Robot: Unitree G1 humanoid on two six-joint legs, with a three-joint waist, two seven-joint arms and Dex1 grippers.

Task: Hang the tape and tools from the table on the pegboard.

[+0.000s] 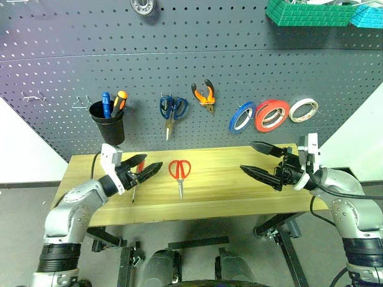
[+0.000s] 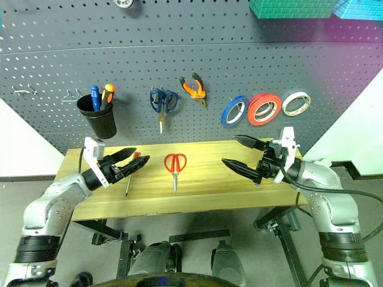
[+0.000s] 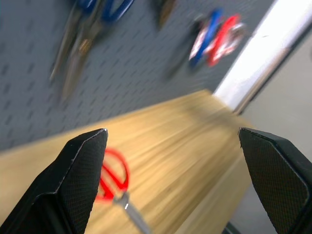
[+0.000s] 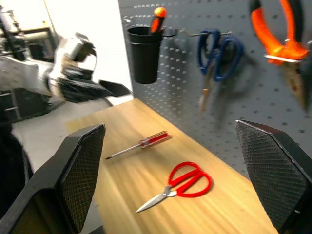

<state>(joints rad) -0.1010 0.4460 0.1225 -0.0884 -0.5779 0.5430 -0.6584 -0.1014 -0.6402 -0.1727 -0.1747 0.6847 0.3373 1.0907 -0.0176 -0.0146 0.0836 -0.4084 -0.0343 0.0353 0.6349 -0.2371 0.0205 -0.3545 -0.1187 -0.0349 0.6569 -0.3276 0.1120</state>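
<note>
- The left gripper (image 1: 145, 166) hovers well above the left end of the tabletop (image 1: 227, 185), its jaws spread wide and holding nothing.
- A red-handled screwdriver (image 2: 131, 172) lies on the wood just beside and under those fingers, handle toward the pegboard (image 1: 179, 72), tip toward the front edge.
- Red-handled scissors (image 1: 179, 173) lie flat near the middle of the tabletop, to the right of the screwdriver, blades pointing at the front edge.
- The right gripper (image 1: 258, 160) is poised above the right part of the tabletop, jaws wide apart and empty, pointing toward the scissors.
- The orange-and-black pliers (image 1: 204, 94) hang on the pegboard, above and to the right of the red scissors.
- The bright red tape (image 1: 271, 115) hangs on the board between a blue roll (image 1: 242, 117) and a pale roll (image 1: 303, 110).
- Blue-handled scissors (image 1: 172, 110) hang left of the pliers.
- A black cup (image 1: 108, 124) at the board's left holds a blue-handled and an orange-handled screwdriver.
- Green bins (image 1: 311, 12) sit at the board's upper right.
</note>
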